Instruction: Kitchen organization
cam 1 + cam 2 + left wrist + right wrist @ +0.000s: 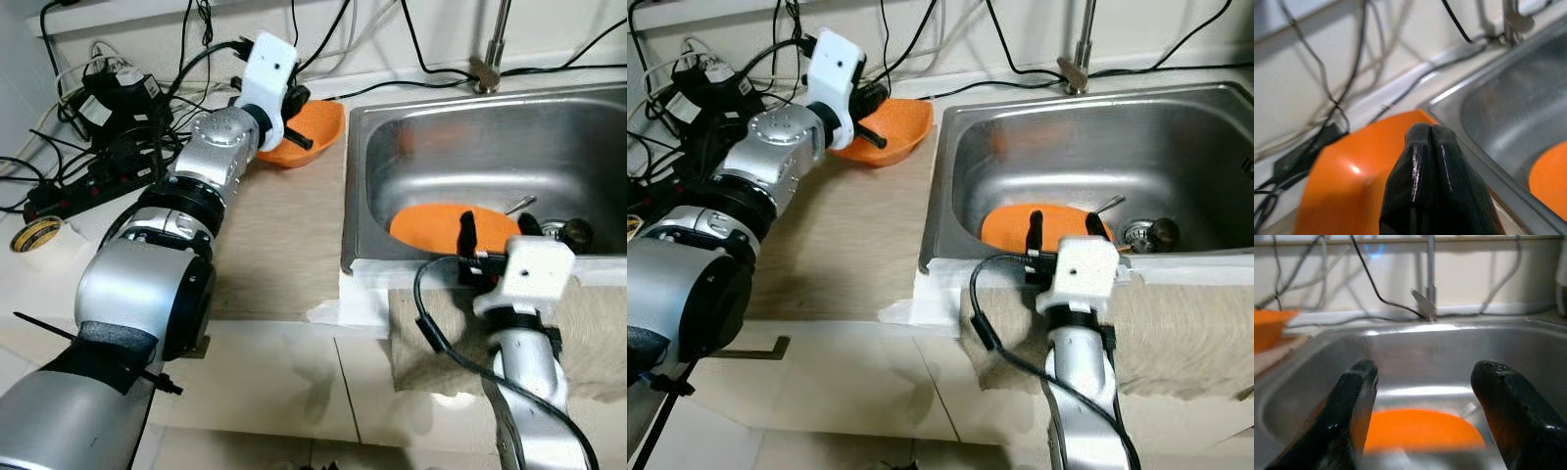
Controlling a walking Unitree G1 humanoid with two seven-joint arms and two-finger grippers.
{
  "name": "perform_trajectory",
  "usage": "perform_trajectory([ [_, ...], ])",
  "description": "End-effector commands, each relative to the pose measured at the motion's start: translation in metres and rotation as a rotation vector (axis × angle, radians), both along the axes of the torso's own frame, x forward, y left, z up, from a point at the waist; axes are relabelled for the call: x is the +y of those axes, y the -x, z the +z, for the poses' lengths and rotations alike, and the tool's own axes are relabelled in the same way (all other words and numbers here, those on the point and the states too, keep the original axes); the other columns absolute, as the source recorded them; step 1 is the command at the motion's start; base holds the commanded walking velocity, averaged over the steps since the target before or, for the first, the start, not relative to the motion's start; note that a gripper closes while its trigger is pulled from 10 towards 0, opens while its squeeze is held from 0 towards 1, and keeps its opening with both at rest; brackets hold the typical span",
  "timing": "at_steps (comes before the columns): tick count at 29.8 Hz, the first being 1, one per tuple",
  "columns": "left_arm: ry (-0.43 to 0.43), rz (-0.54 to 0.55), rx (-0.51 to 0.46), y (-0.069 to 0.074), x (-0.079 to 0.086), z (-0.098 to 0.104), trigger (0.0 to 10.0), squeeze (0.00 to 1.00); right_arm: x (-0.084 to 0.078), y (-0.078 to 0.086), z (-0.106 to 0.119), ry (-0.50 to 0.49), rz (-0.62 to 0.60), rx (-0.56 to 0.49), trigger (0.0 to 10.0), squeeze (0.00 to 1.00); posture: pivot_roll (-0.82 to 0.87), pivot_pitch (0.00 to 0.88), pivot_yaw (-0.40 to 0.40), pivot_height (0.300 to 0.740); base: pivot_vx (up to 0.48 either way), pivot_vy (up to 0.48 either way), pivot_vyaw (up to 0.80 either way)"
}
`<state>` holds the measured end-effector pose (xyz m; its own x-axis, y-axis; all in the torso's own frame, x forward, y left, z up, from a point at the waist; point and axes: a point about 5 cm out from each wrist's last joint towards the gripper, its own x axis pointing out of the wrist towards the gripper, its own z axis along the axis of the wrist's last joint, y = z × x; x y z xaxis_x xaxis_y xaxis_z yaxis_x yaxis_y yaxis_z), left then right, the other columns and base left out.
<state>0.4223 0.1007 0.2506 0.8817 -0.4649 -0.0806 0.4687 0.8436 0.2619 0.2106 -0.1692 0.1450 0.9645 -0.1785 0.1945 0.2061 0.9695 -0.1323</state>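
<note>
Steel sink basin (pixel 549 137), rectangular and shiny, is set into the pale wood-grain bench (pixel 284 245) on the robot's right, with a chrome tap stem (pixel 495 44) rising behind its back rim. Inside the basin, near the front wall, lies a flat orange plastic plate (pixel 431 223), and a metal utensil handle (pixel 519 205) slants just beside it toward the drain (pixel 568 231). The right gripper (pixel 1062 227) hangs at the sink's front edge, above the nearer side of that plate; its jaws stand wide apart, holding nothing, and in the right wrist view the two black fingers (pixel 1352 406) frame the plate with steel showing between them. A white cloth or paper strip (pixel 362 299) lies along the front lip of the sink.

On the bench to the left of the sink, close to the back wall, sits an orange plastic bowl (pixel 318 125). The left gripper (pixel 299 117) reaches over this bowl, and the left wrist view shows its jaws pressed together with no gap and nothing between them, the tips poised above the bowl's inner surface. Farther left, a black power strip (pixel 78 186) and tangled black cables (pixel 137 117) crowd the bench, and a roll of tape (pixel 36 234) rests at its left edge.
</note>
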Motion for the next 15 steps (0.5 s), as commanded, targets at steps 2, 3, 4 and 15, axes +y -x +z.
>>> perform_trajectory([
  [2,-0.031,0.017,0.019,-0.001,-0.001,-0.002,10.0,0.0,-0.007,0.02,-0.029,-0.005,-0.059,0.189,10.0,0.0,-0.41,0.114,0.236,0.732,0.0,0.0,0.0],
  [3,-0.034,0.022,0.026,0.0,-0.001,-0.004,10.0,0.0,-0.008,0.026,-0.03,-0.003,-0.065,0.205,10.0,0.0,-0.42,0.13,0.23,0.732,0.0,0.0,0.0],
  [4,-0.034,0.022,0.026,0.0,-0.001,-0.004,10.0,0.0,-0.008,0.026,-0.03,-0.003,-0.065,0.205,10.0,0.0,-0.42,0.13,0.23,0.732,0.0,0.0,0.0],
  [15,0.001,0.116,0.047,-0.002,0.008,-0.009,10.0,0.0,-0.011,0.051,-0.027,0.02,-0.082,0.274,10.0,0.0,-0.44,0.161,0.208,0.732,0.0,0.0,0.0],
])
